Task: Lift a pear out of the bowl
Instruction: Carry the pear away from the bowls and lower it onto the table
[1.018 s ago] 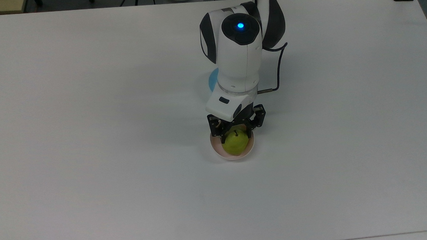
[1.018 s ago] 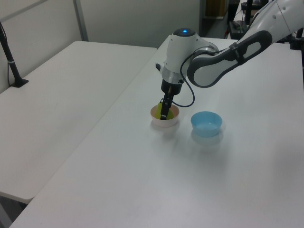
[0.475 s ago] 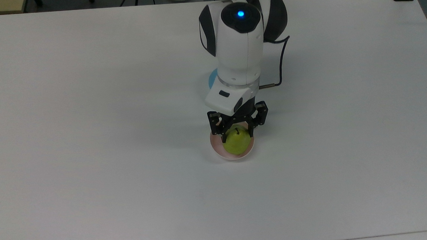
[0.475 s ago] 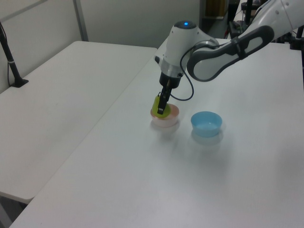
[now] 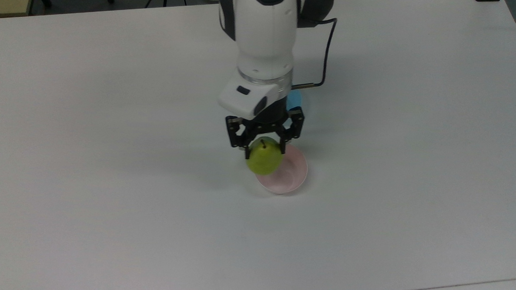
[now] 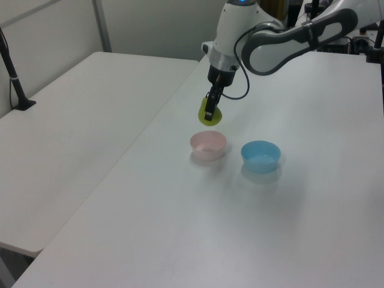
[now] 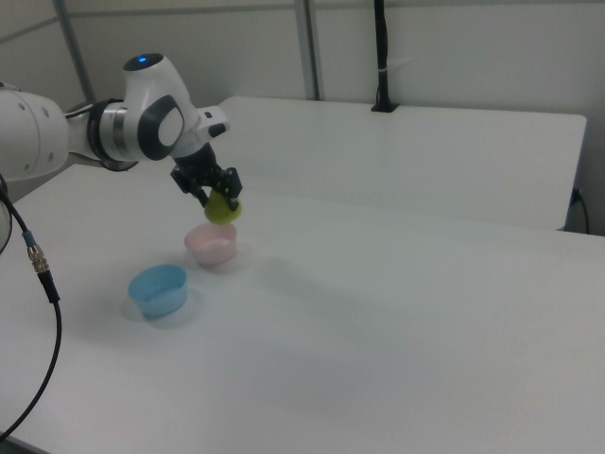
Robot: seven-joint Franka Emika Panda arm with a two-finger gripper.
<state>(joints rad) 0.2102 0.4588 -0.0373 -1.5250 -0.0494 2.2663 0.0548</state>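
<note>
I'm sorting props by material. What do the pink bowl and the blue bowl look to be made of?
The pink bowl looks like smooth plastic: even pale colour, thin rim, soft sheen. The blue bowl seems the same kind: uniform light blue, smooth wall. Glazed ceramic can't be ruled out by look alone.

White tabletop [image 5: 112, 190] is bare and open on all sides in the top view; the obstacles on it are the small round pale pink plastic bowl [image 6: 208, 146] and the light blue bowl of like size [image 6: 261, 156] just beside it, with a narrow gap of table between them in the left view. The two-finger gripper [image 6: 209, 113], clamped on the roundish yellow-green pear [image 6: 210, 115], hangs above the pink bowl with clear air under the fruit. The white arm [image 7: 57, 132] and its dangling black cable [image 7: 38, 284] take up the right view's left.
</note>
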